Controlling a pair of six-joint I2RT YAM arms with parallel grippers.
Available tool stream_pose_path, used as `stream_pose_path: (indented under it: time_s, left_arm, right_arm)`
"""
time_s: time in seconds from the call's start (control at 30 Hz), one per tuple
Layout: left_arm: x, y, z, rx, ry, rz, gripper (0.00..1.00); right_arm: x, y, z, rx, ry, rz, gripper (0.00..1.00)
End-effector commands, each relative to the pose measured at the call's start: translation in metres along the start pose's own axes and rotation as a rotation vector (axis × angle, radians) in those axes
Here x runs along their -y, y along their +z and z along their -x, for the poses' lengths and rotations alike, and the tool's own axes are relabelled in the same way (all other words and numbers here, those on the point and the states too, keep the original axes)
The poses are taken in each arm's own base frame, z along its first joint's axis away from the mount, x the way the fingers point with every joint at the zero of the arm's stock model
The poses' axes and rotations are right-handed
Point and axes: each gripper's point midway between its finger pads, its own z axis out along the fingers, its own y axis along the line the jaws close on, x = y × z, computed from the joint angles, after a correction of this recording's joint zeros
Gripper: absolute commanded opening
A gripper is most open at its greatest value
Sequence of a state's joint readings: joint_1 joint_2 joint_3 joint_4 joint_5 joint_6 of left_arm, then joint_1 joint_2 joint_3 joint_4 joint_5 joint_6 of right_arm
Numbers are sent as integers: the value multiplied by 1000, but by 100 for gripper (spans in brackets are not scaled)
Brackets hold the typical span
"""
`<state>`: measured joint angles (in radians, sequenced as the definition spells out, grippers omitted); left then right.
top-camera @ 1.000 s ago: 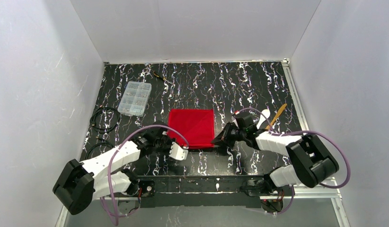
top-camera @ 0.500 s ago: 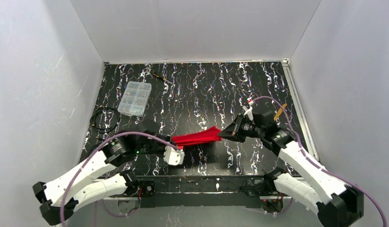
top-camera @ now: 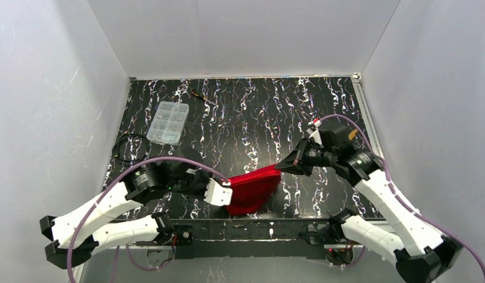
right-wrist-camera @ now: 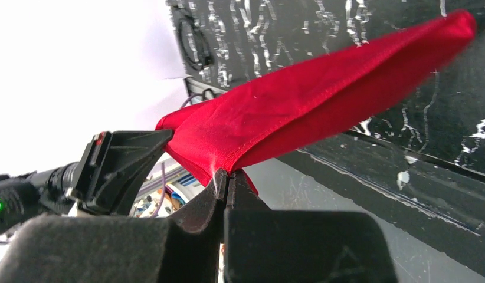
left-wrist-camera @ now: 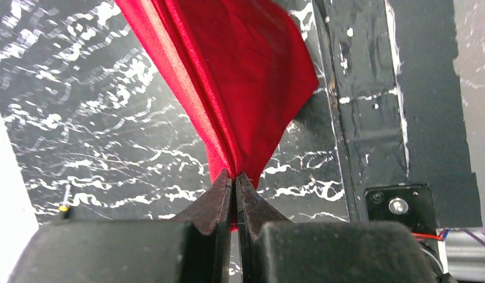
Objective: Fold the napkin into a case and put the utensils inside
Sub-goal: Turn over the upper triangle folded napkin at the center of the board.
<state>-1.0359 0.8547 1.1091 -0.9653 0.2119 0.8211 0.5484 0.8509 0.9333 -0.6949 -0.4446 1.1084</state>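
Around: clear plastic compartment box (top-camera: 166, 122), coiled black cable (top-camera: 130, 147) and thin black-and-yellow tool (top-camera: 200, 95) lie far-left, well apart | Napkin: bright red creased cloth napkin (top-camera: 252, 187) sags above the black marbled surface (top-camera: 246, 112) near its front edge, with left jaws and right jaws each pinching a corner | Change: a second ago it lay flat mid-surface

napkin (top-camera: 252, 187) hangs above the table's (top-camera: 246, 106) near edge, compartment box (top-camera: 166, 122) behind-left.

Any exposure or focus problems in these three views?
Top view: evenly lit and sharp, napkin clear against the busy marbled table. Left wrist: napkin crisp, near foreground soft and dark. Right wrist: upper left blown out to white, napkin's far tip slightly blurred.
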Motion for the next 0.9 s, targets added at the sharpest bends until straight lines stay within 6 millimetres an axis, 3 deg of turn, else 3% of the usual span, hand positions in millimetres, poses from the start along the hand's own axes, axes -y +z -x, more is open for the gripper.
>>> stream_pose_path:
  time_s: [0.0, 0.13, 0.3, 0.63, 0.87]
  left_arm:
    - [25, 16, -48, -208, -39, -101, 0]
    - [6, 35, -60, -245, -20, -61, 0]
    - [-31, 47, -86, -263, -91, -18, 0]
    - [-87, 96, -142, -299, -218, -38, 0]
    - [-140, 124, -183, -370, -293, 6, 0]
  right_arm:
    - [24, 25, 25, 59, 24, -114, 1]
    - [28, 55, 45, 80, 48, -105, 1]
    - [27, 84, 68, 106, 64, -93, 1]
    - [63, 158, 123, 118, 153, -143, 1]
    - [77, 187, 165, 149, 193, -172, 1]
